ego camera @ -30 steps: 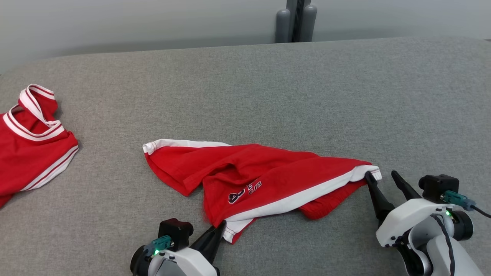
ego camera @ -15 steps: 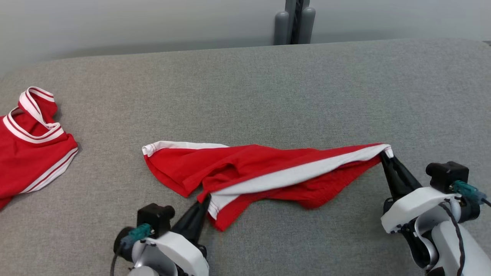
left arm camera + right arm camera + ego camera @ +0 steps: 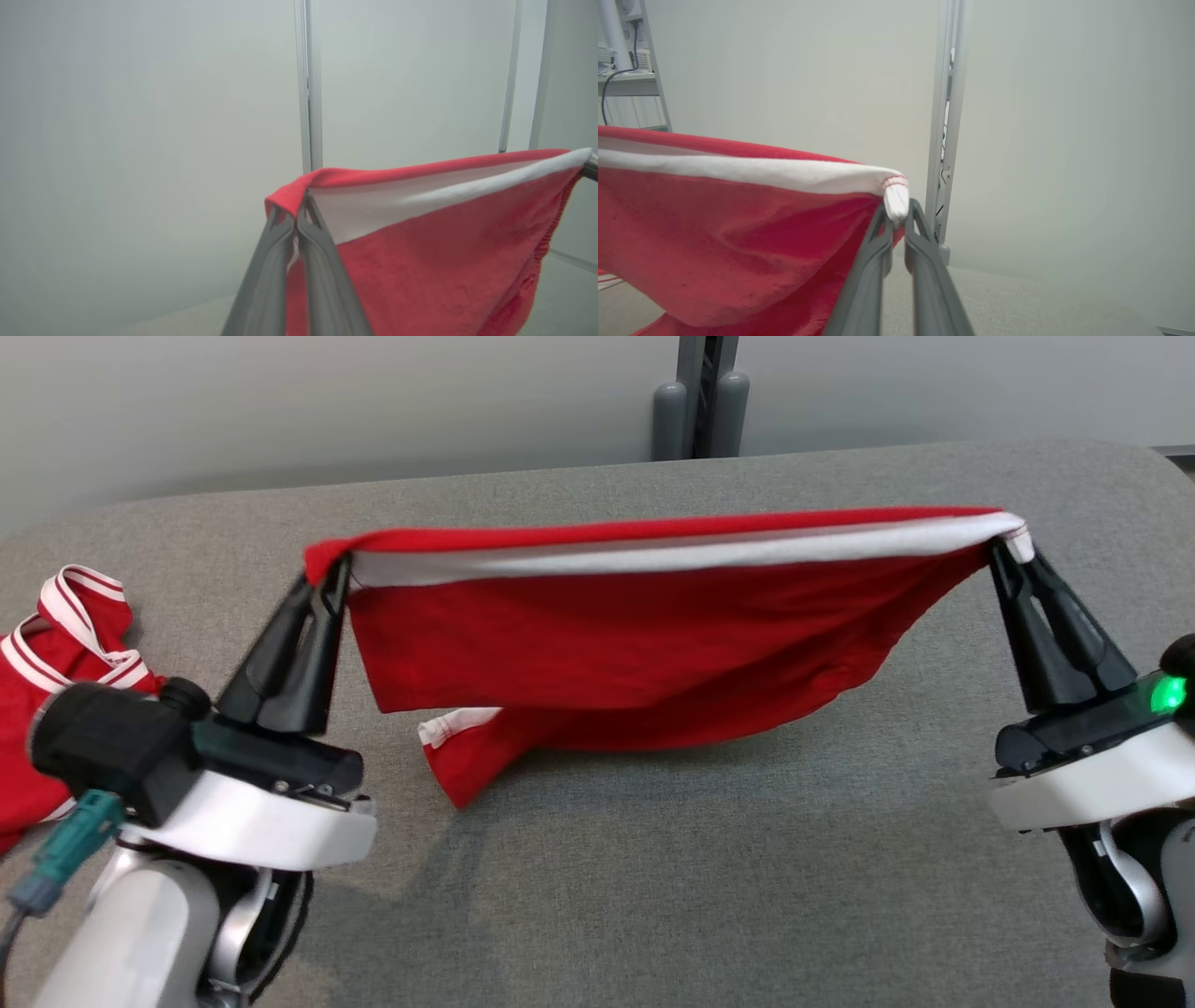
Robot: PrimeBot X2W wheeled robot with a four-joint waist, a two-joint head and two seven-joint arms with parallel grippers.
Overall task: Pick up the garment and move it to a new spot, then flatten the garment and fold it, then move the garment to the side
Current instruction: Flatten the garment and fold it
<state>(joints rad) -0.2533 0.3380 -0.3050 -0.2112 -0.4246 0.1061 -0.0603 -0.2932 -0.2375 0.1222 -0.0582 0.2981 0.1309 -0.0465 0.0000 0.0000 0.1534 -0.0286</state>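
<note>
Garment [image 3: 635, 644] gripped by left end effector [image 3: 336, 569], right end effector [image 3: 1006, 546]; second garment [image 3: 84, 635] aside.

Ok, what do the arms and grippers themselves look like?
Left gripper and right gripper: long tapering black fingers on black bases, white wrist shells. Left carries a black camera block with a teal cable plug; right shows a green light.

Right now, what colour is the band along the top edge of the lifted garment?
White, on the red garment; the head view shows it best.
</note>
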